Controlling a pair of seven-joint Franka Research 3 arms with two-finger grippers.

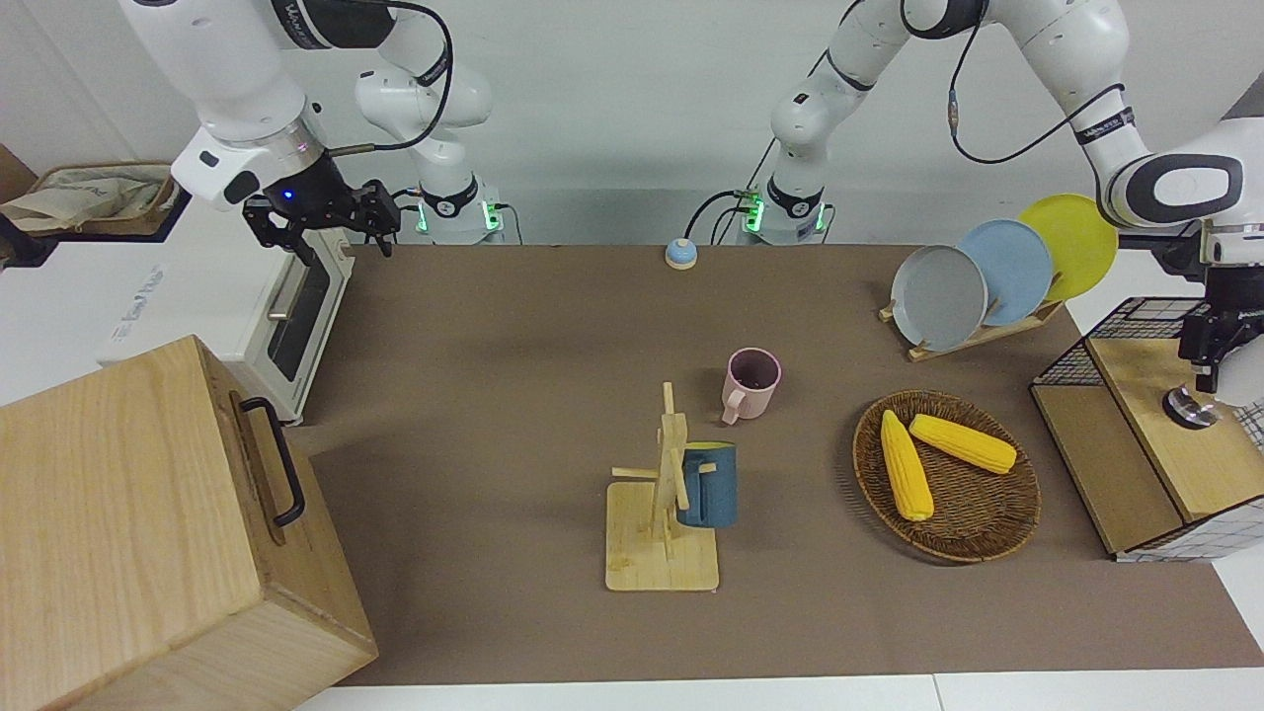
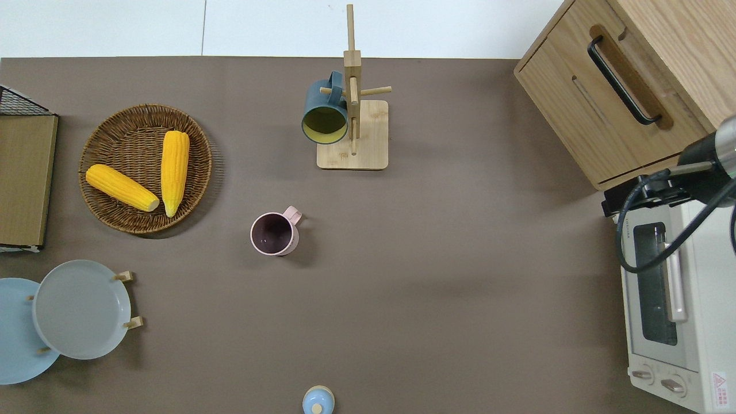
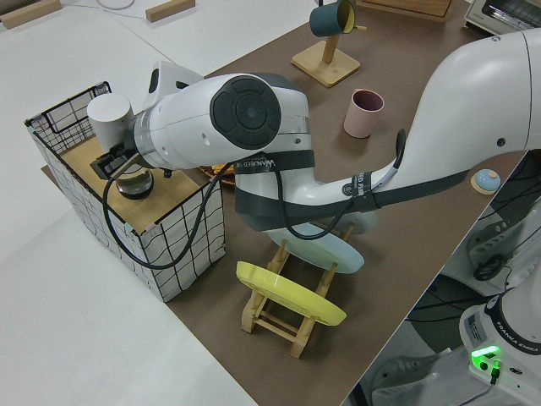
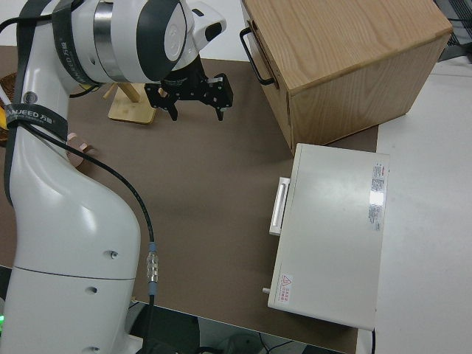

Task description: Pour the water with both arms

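The right gripper (image 1: 336, 229) hangs in the air with its fingers spread wide apart and nothing between them; the right side view (image 4: 195, 99) shows the gap plainly, while the overhead view catches only its wrist at the 3 o'clock edge, over the corner of the toaster oven (image 2: 667, 310).

The left gripper (image 1: 1217, 357) is out of the overhead view altogether. The front view puts it at the 3 o'clock edge, right by a tall white-topped container with a shiny metal base (image 1: 1190, 406), standing on the wooden top of a wire crate (image 1: 1136, 326). The left side view (image 3: 114, 165) shows it right on that container (image 3: 135, 183); whether its fingers grip it I cannot tell.

The pink mug (image 2: 275, 233) stands upright mid-table, and at 12 o'clock from it a blue mug (image 2: 325, 112) hangs on the wooden rack (image 2: 352, 132).
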